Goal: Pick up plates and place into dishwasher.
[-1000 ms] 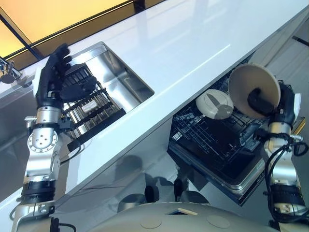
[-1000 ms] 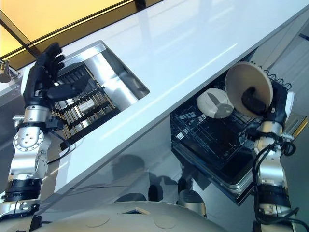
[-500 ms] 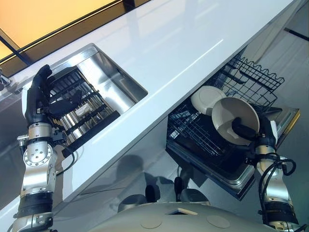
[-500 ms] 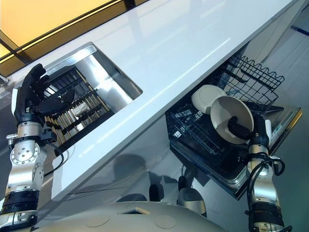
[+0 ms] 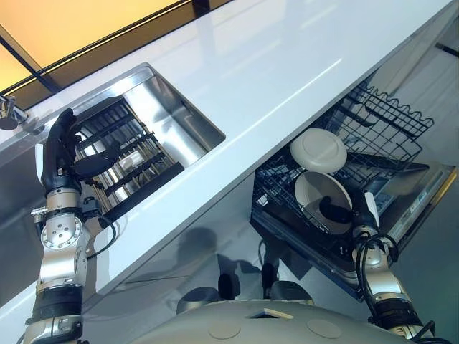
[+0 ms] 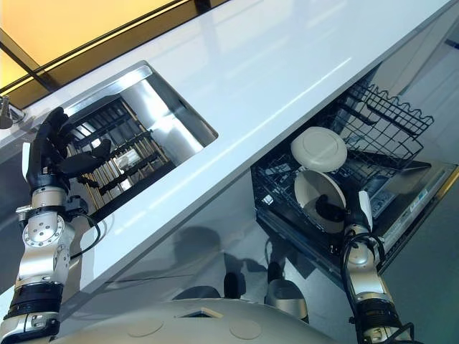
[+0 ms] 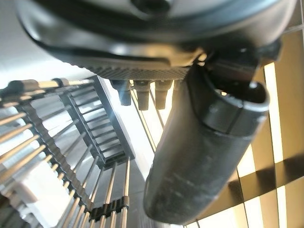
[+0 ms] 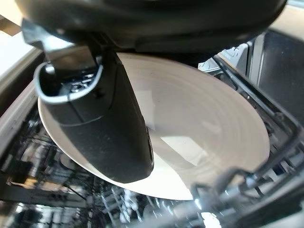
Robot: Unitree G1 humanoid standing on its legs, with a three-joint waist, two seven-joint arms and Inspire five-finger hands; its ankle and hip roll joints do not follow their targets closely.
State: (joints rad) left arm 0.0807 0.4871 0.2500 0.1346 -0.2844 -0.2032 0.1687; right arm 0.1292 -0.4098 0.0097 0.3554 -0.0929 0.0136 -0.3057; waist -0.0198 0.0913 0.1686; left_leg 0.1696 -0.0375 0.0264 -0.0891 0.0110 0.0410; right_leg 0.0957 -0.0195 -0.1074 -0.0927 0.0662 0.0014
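White plate (image 5: 320, 198) in R hand (image 5: 353, 217), inside dishwasher rack (image 5: 391, 136).

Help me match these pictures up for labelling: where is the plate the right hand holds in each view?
Left eye view: plate right of centre, in the dishwasher rack, pinched by the right hand.
Right eye view: same spot.
Right wrist view: centre.
Left wrist view: sink rack, not the plate.
Shared landmark: the dishwasher rack.

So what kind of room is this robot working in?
Most likely a kitchen. A long white countertop has a steel sink set into it with a dish rack inside, and below it stands an open dishwasher, where the right hand holds a plate over the rack.
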